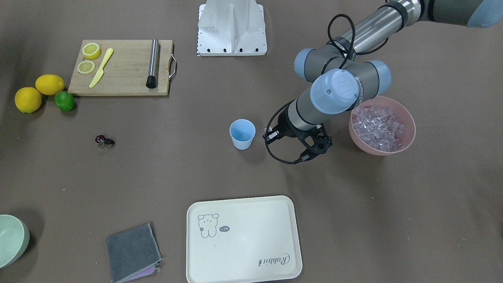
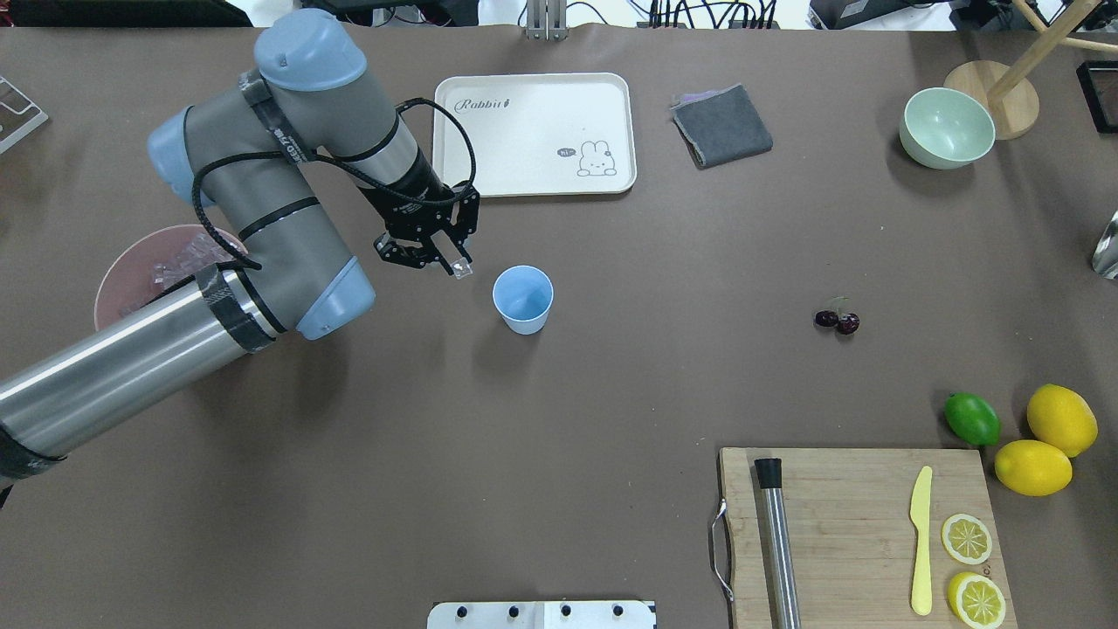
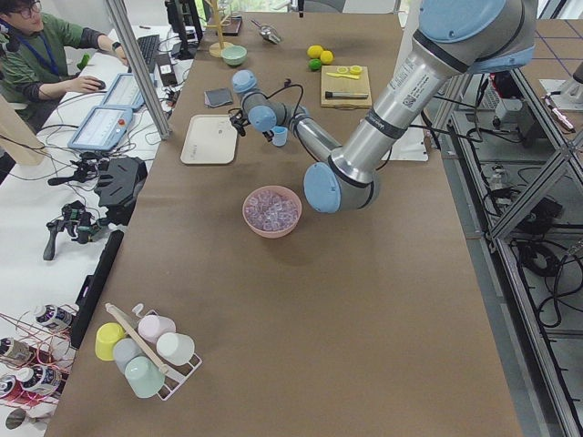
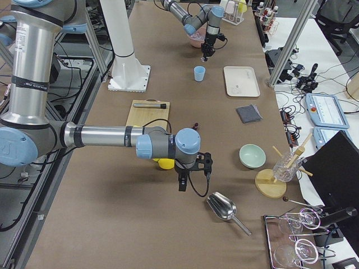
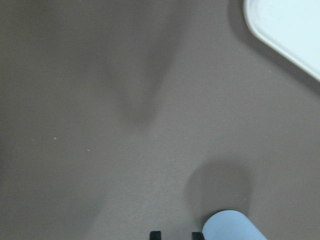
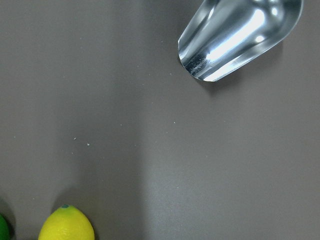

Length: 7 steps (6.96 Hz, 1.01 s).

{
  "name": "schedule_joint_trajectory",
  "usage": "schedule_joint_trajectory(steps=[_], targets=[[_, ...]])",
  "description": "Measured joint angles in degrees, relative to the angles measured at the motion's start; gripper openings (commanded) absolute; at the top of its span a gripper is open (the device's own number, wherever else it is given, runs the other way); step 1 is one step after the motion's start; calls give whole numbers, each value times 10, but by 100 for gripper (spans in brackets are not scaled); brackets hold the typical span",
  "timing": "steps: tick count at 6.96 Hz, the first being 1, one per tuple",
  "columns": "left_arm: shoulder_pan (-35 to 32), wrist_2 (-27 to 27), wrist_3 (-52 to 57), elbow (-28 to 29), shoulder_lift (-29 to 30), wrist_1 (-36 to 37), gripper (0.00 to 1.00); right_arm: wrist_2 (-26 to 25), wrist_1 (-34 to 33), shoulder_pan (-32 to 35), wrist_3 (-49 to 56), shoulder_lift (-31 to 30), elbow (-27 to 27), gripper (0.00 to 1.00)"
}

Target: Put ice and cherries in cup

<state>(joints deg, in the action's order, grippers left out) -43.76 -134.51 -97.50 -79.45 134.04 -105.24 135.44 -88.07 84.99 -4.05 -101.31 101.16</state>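
Ice cube [image 2: 463, 269] location: clamped at the fingertips of the left tool [image 2: 458, 262], whose jaws stand narrow, closed on the clear cube. The left tool hangs above the counter [image 2: 611, 393], just beside the cup [image 2: 523, 299], on the side toward the pink bowl [image 2: 122, 266]. The cube sits short of the cup's rim, not over its mouth. The cup stands upright. Remaining ice [image 1: 377, 124] is heaped in the pink bowl, on the far side of the tool from the cup. The cherries [image 2: 837, 321] lie on the counter, well apart from the cup, on the side away from the left tool. The right tool [image 4: 193, 176] hovers near a lemon [image 6: 66, 223] and a metal scoop [image 6: 240, 35]; its jaws are wide open.
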Motion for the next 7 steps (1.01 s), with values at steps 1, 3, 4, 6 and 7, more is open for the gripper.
schedule_joint_trajectory(steps=[1,3,4,6,7], targets=[[1,2,-14,10,17,0,0,0,0,0,0,0,0,100],[3,3,-39,25,43,-2,0,0,0,0,0,1,0,100],[9,3,-46,31,51,-4,0,0,0,0,0,1,0,100],[24,3,-63,34,54,-15,0,0,0,0,1,1,0,100],[26,3,-71,34,54,-21,0,0,0,0,1,1,0,100]])
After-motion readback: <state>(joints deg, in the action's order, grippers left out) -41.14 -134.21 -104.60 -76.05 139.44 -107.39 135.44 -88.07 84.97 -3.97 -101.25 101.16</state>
